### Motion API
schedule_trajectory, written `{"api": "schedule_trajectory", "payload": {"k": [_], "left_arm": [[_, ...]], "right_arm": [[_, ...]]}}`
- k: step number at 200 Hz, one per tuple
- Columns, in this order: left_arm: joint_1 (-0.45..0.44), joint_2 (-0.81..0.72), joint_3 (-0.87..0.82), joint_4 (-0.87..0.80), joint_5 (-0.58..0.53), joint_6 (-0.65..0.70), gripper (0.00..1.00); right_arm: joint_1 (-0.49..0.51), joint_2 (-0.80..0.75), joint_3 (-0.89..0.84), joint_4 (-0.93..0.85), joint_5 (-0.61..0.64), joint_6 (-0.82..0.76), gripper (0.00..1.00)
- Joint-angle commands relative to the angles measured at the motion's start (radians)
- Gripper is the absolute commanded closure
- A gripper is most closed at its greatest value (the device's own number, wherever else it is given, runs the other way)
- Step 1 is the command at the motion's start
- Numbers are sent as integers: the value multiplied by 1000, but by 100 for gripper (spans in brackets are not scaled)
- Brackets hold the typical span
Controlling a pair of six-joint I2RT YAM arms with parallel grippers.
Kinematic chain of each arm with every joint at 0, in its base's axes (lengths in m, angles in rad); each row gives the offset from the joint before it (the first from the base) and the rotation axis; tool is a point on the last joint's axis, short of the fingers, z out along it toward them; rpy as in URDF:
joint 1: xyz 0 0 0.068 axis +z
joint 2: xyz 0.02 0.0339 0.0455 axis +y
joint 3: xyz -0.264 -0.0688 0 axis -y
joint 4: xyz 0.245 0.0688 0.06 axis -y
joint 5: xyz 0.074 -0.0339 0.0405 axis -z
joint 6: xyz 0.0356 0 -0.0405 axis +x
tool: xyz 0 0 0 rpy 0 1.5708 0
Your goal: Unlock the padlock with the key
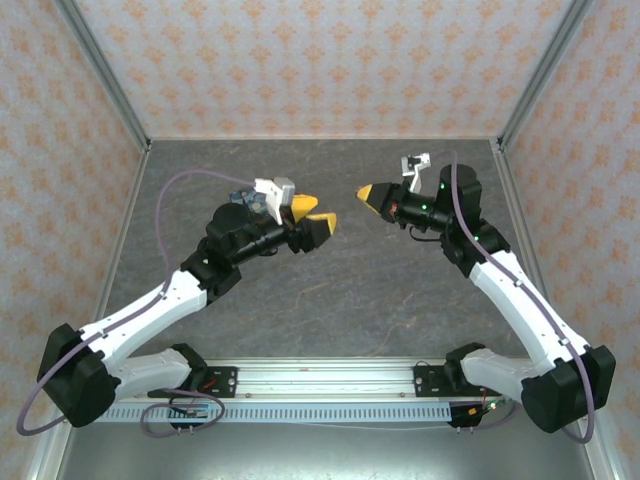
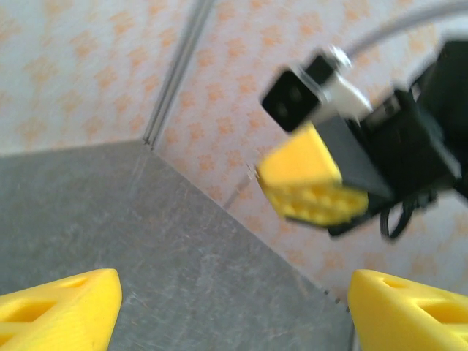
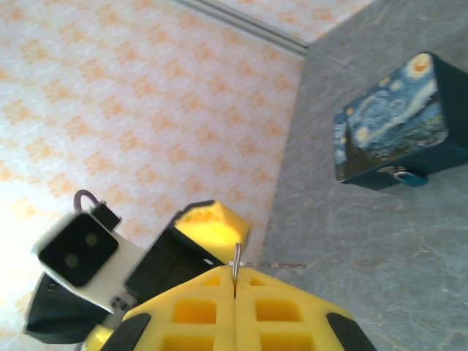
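We note open table [image 1: 340, 300] between the two arms, with the walls well apart. Count: one tin [image 3: 391, 124], one padlock [image 3: 409, 176] touching its side, one key [image 3: 236, 263]. The right gripper [image 3: 235, 287] is clenched on the key. The left gripper [image 2: 234, 311], raised opposite, is spread wide.

The right tool [image 3: 235, 284] pinches the key [image 3: 237, 264]; padlock [image 3: 408, 176] against tin [image 3: 391, 128].

tin [image 3: 391, 131]: dark blue, swirly starry-night print, lying on the table near the wall | table [image 1: 350, 290]: grey stone-look top | walls [image 1: 320, 60]: pale, orange pattern, three sides | rail [image 1: 330, 378]: metal, along near edge
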Motion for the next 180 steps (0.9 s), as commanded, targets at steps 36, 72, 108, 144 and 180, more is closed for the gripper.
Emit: {"api": "schedule_trajectory", "payload": {"k": [36,72,108,144,180], "left_arm": [[-55,3,-20,61,48,464,16],[-67,46,26,21,95,520,30],[-67,60,64,-42,90,539,48],[-67,58,58,-36,62,534,54],[-66,62,57,-43,30,528,62]], "right_arm": [[56,20,87,-147,-81,-45,100],[117,47,101,-139,-77,-52,100],[134,51,100,-120,-63,-41,100],[137,47,90,-114,-59,-34,100],[139,39,79,-104,-57,-26,100]]}}
